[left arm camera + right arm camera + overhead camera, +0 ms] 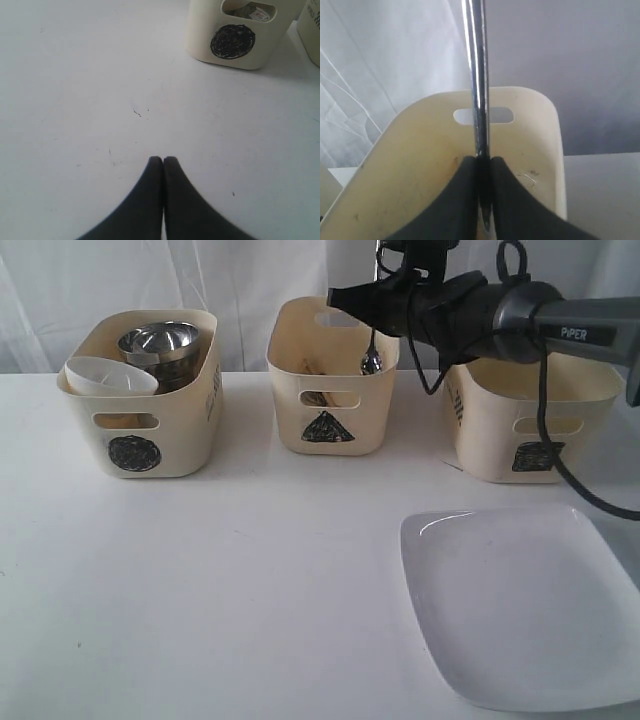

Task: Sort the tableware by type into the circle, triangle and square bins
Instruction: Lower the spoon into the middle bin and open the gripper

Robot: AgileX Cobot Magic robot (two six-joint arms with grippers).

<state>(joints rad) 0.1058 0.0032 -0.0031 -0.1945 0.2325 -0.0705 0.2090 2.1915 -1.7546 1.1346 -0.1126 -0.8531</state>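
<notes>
My right gripper is shut on a steel spoon, which hangs bowl-end down over the triangle bin. Some utensils lie inside that bin, seen dimly. The circle bin holds a white bowl and steel bowls. The square bin stands at the right behind the arm. A large white squarish plate lies on the table at front right. My left gripper is shut and empty above the bare table; the exterior view does not show it.
The three bins stand in a row along the back of the white table. A white curtain hangs behind them. The right arm's cable droops over the square bin toward the plate.
</notes>
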